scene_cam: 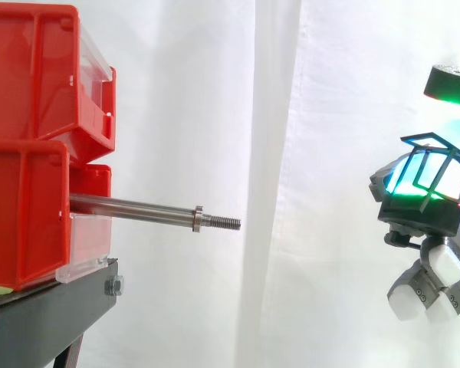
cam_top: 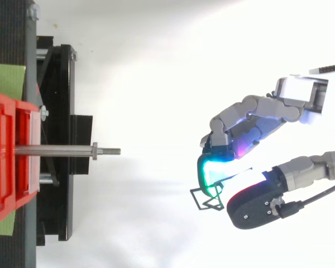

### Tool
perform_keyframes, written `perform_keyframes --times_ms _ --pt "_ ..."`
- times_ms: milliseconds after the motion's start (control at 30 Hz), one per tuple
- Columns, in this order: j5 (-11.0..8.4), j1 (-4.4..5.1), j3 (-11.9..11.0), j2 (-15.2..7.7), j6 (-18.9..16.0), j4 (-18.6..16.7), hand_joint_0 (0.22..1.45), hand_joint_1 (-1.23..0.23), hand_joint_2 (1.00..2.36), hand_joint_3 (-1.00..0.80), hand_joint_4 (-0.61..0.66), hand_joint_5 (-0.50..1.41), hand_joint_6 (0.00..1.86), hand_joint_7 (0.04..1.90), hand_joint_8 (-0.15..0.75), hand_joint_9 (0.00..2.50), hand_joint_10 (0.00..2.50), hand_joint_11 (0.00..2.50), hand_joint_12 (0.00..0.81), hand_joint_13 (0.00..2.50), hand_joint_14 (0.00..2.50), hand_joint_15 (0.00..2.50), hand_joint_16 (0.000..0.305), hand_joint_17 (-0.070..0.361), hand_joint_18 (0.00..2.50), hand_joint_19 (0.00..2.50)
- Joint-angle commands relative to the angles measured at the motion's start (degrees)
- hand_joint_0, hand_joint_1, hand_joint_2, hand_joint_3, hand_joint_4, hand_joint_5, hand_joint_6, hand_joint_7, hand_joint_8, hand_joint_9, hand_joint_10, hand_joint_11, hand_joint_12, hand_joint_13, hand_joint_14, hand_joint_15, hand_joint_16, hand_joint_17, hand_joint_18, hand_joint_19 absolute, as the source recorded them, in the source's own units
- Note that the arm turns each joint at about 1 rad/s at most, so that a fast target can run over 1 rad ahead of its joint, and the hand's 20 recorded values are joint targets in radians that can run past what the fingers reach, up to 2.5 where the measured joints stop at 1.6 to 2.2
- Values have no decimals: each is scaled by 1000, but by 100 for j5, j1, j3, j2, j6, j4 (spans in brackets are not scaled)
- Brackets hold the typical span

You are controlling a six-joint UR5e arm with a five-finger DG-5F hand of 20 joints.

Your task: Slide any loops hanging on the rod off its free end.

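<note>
Fingers pinching dark wire loop, well clear of rod free end

The hand has grey, segmented metal fingers. A white boxy block with a grey side sits at 2 o'clock in the top view. 1 pad glows green and cyan, with a magenta tinge on the grey finger beside it. At 5 o'clock a black rounded shell carries small screws. In the side view, at 4 o'clock, white blocky tips show tiny screw heads.
</note>
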State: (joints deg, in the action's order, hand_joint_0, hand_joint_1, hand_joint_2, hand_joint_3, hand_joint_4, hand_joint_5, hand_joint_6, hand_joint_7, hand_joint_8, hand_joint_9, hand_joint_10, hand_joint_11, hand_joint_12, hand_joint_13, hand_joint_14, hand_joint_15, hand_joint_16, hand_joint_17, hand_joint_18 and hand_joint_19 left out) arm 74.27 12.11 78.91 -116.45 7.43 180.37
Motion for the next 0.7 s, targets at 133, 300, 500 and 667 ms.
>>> perform_keyframes --times_ms 133,300,500,667 --pt "0 11 2 0 -4 -2 589 -708 1015 -315 157 -151 849 1184 328 866 11 291 308 566 0 0 39 87 513 59" --pt "0 11 2 0 -4 7 593 -788 1020 -235 111 -156 855 1288 328 862 11 294 308 567 0 0 39 87 518 55" --pt "0 11 2 0 -4 51 593 -761 1019 -249 127 -164 882 1215 325 864 11 297 309 573 0 0 39 87 525 62" --pt "0 11 2 0 -101 130 541 -612 1017 -253 147 -147 868 1210 324 867 9 259 321 561 0 0 41 93 499 70"
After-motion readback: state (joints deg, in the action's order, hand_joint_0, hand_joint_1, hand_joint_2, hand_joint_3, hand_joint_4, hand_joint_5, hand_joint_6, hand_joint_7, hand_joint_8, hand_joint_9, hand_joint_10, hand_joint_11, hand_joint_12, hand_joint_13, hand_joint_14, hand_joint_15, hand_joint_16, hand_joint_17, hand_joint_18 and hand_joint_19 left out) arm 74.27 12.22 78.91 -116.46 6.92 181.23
